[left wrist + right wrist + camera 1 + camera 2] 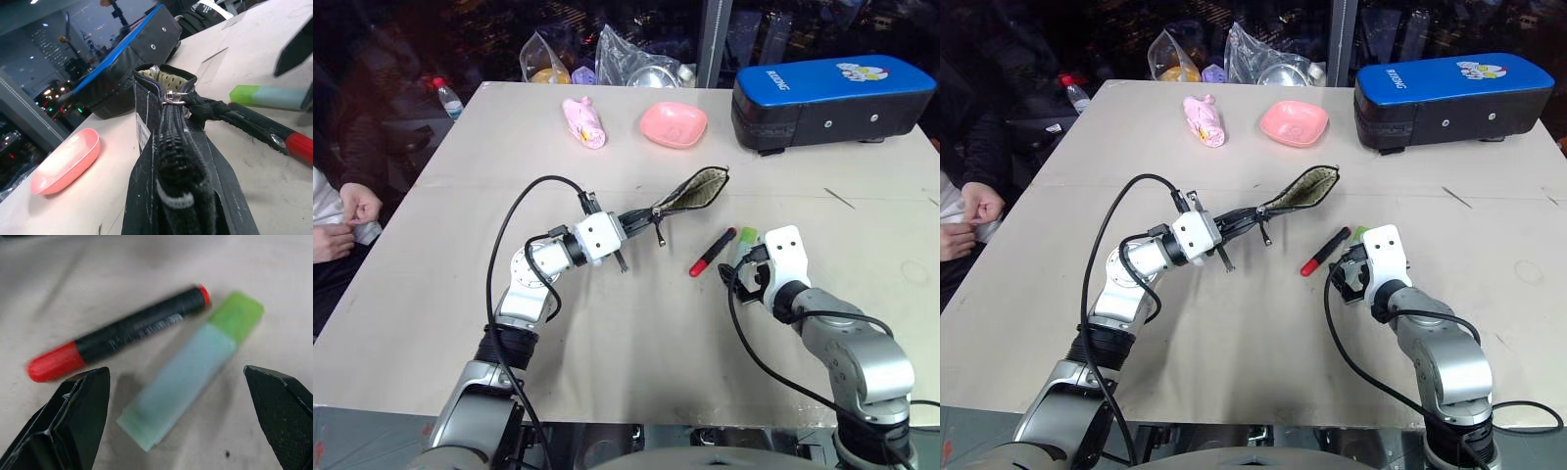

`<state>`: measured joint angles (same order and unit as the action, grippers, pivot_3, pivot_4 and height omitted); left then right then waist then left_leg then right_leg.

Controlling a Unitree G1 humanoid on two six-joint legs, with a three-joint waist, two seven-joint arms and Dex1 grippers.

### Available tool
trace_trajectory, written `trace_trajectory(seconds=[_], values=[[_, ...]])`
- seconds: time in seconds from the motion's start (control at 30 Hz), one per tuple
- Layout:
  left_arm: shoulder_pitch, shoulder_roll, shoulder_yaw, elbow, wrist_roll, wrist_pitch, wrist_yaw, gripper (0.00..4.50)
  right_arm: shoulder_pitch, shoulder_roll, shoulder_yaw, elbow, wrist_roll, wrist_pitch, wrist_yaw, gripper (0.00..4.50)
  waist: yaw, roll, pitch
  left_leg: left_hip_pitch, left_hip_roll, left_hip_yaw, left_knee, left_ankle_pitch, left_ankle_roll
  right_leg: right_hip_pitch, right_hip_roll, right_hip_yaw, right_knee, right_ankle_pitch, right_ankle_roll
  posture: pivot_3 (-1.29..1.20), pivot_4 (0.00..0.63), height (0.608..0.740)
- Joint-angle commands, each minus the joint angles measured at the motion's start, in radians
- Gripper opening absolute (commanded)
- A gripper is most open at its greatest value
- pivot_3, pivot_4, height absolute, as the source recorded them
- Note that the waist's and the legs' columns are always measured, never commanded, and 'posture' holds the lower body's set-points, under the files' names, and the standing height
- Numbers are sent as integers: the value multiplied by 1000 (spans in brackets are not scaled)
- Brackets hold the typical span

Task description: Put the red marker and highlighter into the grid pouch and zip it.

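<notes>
- Left gripper [628, 227]: clamped on one end of the flat black fabric grid pouch [690, 192], holding it above the beige tabletop [636, 323]; the pouch's far end gapes, showing a light speckled lining, and the zipper pull [174, 97] sits near that opening.
- Right gripper [178, 421]: fingers spread wide apart, holding nothing, poised just over the chunky pale mint-green highlighter [188, 369] with its lime-green cap.
- Slim red-and-black marker [117, 333]: lies on the tabletop just beside the highlighter, apart from it, between the pouch and the right gripper.
- Far edge of the tabletop: large blue-and-black case [832, 98], shallow pink dish [673, 124], crumpled pink wrapper [584, 121], clear plastic bags [631, 61].
- Left margin: a person's hands [347, 211] beside the tabletop.
</notes>
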<state>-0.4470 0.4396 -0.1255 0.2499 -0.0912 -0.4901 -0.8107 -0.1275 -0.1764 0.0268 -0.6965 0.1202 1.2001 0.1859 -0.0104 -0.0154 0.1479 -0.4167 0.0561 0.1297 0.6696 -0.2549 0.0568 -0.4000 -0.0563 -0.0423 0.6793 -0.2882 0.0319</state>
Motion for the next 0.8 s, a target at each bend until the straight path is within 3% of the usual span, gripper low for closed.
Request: trace_trajectory(seconds=[0.03, 0.13, 0.17, 0.2, 0.43, 0.63, 0.7, 0.8], values=[[-12, -7, 11, -8, -7, -11, 12, 0, -2, 35, 20, 1, 0, -10, -36, 4441, -2, 0, 0, 0, 0, 0, 0, 0, 0, 0, 0, 0, 0, 0, 0, 0, 150, 740], [-15, -8, 7, -7, -5, -13, 7, 0, -8, 12, 63, 34, -21, -32, -50, 4441, -3, 0, 0, 0, 1, 0, 0, 0, 0, 0, 1, 0, 0, 0, 0, 0, 150, 740], [-16, -8, 7, -8, -6, -12, 7, 0, -9, 13, 66, 39, -21, -33, -54, 3939, -3, 0, 0, 0, 1, 0, 0, 0, 0, 0, 1, 0, 0, 0, 0, 0, 150, 740], [-17, -9, 9, -9, -7, -11, 8, 0, -11, 7, 70, 43, -21, -36, -56, 3788, -3, 0, 0, 0, 1, 0, 0, 0, 0, 0, 1, 0, 0, 0, 0, 0, 150, 740], [-20, -22, 5, -9, -1, -8, 16, 0, -5, -7, 38, 44, -39, -24, -83, 805, 0, -1, 0, 0, 1, 0, 0, 0, 0, 0, 1, 0, 0, 0, 0, 0, 150, 740], [-16, -32, 3, -6, 2, -10, 20, 0, -66, -73, -68, 2, -31, 0, -71, 754, 1, -1, 0, 0, 0, 0, 0, 0, 0, 0, 1, 0, 0, 0, 0, 0, 150, 740], [-17, -36, 1, -6, 3, -10, 21, 0, -112, -160, -112, -1, -19, -6, -22, 754, -2, 0, 0, 0, 0, 0, 0, 0, 0, 0, 1, 0, 0, 0, 0, 0, 150, 740], [-16, -41, 2, -11, 0, -8, 19, 0, -171, -378, -141, 14, 20, -97, 146, 754, -3, 0, 0, 0, 0, 0, 0, 0, 0, 0, 1, 1, 0, 0, 0, 0, 150, 740]])
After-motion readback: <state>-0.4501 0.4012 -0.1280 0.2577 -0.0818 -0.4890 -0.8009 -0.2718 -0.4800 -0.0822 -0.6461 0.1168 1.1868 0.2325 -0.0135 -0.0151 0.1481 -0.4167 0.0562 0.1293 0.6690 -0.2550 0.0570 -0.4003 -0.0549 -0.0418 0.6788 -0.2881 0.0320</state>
